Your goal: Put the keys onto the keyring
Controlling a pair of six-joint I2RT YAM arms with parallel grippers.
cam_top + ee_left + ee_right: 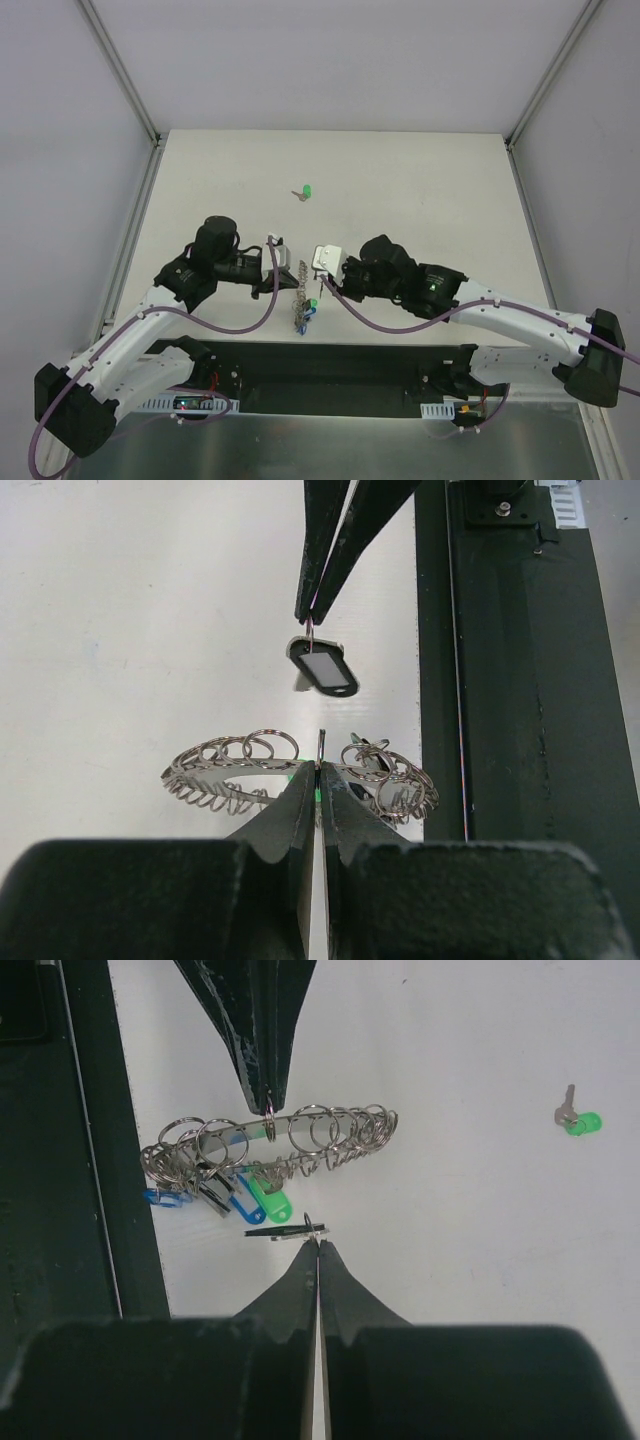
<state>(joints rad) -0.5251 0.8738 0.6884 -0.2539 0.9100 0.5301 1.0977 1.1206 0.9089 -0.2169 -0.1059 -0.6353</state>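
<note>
Keys lie in three places. One black key (322, 668) hangs from a small wire loop pinched in the right pincer (316, 1243), whose fingers are pressed together on that loop with no gap between them. The left pincer (318, 776) is closed just as tightly on one of the small wire loops on the rim of the keyring (290, 1118), gripping the thin wire between its two tips.

The keyring is held near the front of the tabletop (420, 200), between the two wrists, and is turned so that the top camera sees it almost edge-on. Many small wire loops crowd around its rim. At the end nearest the dark strip (340, 365) along the tabletop's front edge, a bunch of blue keys (243, 1205) and one hooked green key (268, 1203) dangle from those loops.

The two pincers point at each other from opposite sides of the ring. The black key hangs just beside the keyring. In the left wrist view a gap shows between them, and the key's loop is not joined to the rim.

A loose green key (306, 191) lies flat on the tabletop, well apart from the keyring and both pincers, towards the far side.
</note>
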